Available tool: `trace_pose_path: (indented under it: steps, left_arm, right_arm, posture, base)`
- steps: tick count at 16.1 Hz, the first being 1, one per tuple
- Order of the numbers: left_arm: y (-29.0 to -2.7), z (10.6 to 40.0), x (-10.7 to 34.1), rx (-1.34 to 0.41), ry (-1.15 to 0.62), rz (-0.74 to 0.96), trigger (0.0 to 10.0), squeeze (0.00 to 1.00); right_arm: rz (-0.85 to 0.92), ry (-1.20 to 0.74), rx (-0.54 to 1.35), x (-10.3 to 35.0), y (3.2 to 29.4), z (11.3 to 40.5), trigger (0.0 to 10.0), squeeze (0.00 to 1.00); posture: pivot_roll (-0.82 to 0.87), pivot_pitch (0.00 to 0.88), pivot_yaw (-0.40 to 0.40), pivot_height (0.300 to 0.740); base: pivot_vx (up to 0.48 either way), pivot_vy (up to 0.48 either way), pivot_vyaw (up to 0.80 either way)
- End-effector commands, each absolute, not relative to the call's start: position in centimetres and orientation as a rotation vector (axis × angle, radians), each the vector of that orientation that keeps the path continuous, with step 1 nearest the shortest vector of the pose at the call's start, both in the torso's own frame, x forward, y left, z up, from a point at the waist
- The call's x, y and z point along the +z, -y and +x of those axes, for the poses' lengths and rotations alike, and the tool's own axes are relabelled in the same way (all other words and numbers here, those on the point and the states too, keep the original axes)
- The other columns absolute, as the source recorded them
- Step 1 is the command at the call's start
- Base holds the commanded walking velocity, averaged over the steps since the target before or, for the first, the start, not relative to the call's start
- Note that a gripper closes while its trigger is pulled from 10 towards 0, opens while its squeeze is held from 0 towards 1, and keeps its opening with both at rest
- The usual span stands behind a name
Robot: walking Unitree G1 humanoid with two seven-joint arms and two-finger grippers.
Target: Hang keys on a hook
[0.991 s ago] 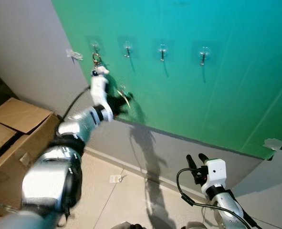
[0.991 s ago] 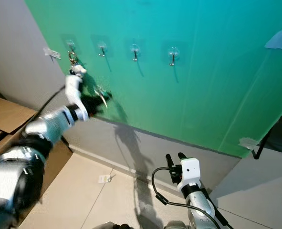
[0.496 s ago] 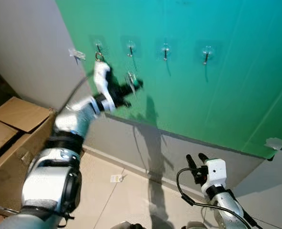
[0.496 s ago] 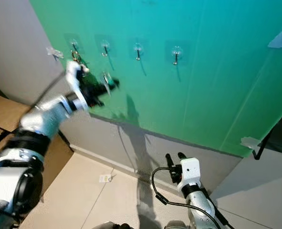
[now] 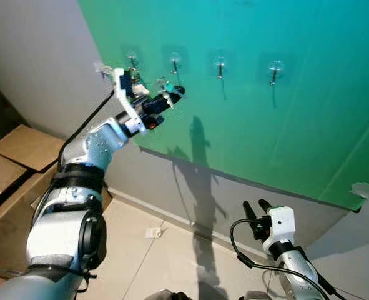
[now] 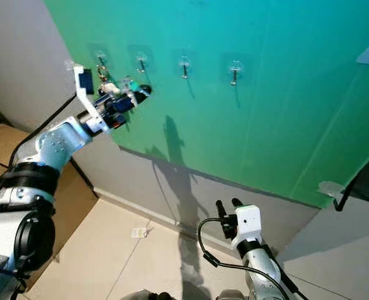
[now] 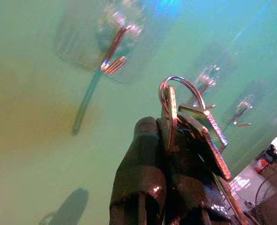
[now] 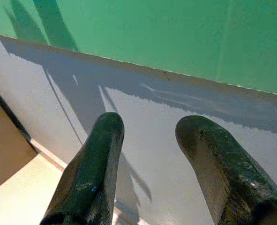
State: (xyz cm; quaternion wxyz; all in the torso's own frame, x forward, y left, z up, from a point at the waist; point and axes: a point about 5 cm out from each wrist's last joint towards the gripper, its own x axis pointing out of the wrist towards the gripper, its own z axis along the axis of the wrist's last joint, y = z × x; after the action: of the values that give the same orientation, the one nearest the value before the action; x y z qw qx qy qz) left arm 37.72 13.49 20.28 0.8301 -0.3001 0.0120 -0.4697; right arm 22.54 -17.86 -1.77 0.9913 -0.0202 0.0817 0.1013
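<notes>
In the left eye view, the left arm is raised to the green wall [image 5: 284, 137], and the left gripper [image 5: 172, 95] is just below and between the first hook [image 5: 133, 61] and the second hook [image 5: 175, 62] of a row of four. The keys [image 5: 163, 84] sit at its fingertips, above the black fingers, close to the wall. A small ring already hangs on the first hook. The right gripper [image 5: 255, 208] is low, near the grey part of the wall, pointing forward at it. Cardboard boxes [image 5: 15, 162] stand on the floor at the left.

In the right eye view, the same scene appears: the keys [image 6: 129, 83] are between the first and second hooks, a little under them.

In the left wrist view, the two fingers [image 7: 138, 173] are closed tight on the keys [image 7: 194, 126]. The key ring rises above the fingertips, and a hook [image 7: 112, 51] is beyond it, apart from the ring.

In the right wrist view, the right gripper [image 8: 150, 133] has its fingers spread wide with nothing between them, in front of the grey wall.
</notes>
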Motion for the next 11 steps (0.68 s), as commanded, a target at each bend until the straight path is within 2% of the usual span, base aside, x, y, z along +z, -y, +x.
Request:
trace_pose_path:
  steps: [1, 5, 11]
  left_arm:
    - [-13.6, 38.0, 21.0, -0.996, -0.018, -0.636, 10.0, 0.00]
    - [-13.1, 38.6, 21.0, -0.938, -0.047, -0.571, 10.0, 0.00]
    - [-14.2, 39.1, 20.9, -0.846, -0.043, -0.536, 10.0, 0.00]
  right_arm:
    - [-0.037, -0.165, 0.215, -1.7, 17.6, 22.8, 10.0, 0.00]
    - [-0.037, -0.162, 0.213, -1.7, 17.6, 22.8, 10.0, 0.00]
    - [-0.033, -0.160, 0.207, -1.8, 17.6, 22.6, 10.0, 0.00]
  posture:
    - [-0.22, 0.000, 0.161, 0.732]
    - [-0.23, 0.000, 0.169, 0.732]
    - [-0.23, 0.000, 0.169, 0.732]
  base:
    - [0.000, 0.000, 0.00]
    - [0.000, 0.000, 0.00]
    - [0.000, 0.000, 0.00]
